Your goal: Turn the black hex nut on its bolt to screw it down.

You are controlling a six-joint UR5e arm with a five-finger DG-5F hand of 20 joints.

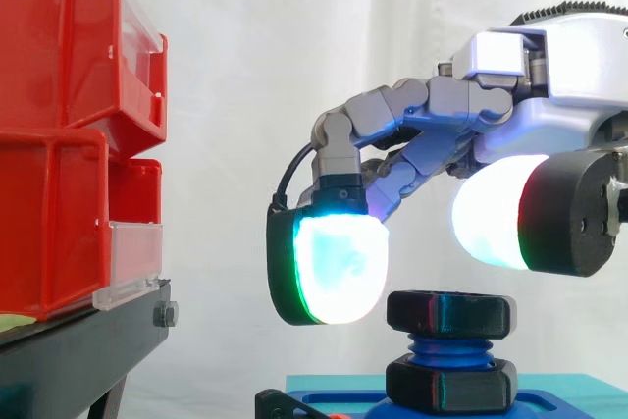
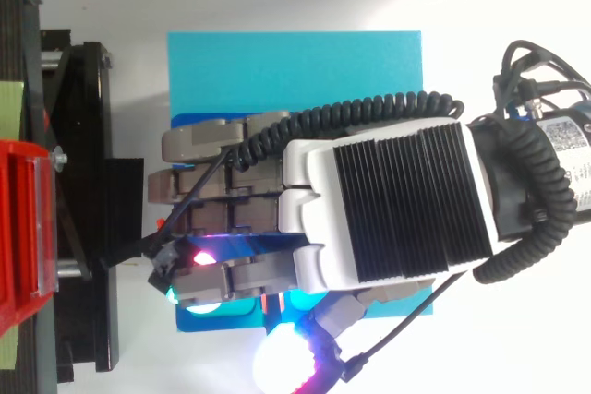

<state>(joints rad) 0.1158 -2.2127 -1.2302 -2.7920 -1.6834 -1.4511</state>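
A black hex nut [image 1: 449,313] sits at the top of a blue threaded bolt [image 1: 449,350], with a second black nut [image 1: 449,385] lower on the same bolt. The bolt stands on a blue base [image 1: 334,403] over a teal plate [image 2: 295,62]. My hand [image 1: 510,95] hovers above the bolt, fingers bent downward. One glowing cyan-white fingertip pad [image 1: 334,257] hangs just left of the top nut, level with its upper edge. The thumb pad [image 1: 491,208] is above the nut's right side, apart from it. Nothing is pinched. From above, the hand [image 2: 388,200] covers the bolt and nuts.
Stacked red bins [image 1: 69,144] on a black stand [image 1: 88,340] lie to the left, a short gap from the fingertip. In the top view the stand [image 2: 83,182] is a short gap away from the teal plate's left edge. A white curtain hangs behind.
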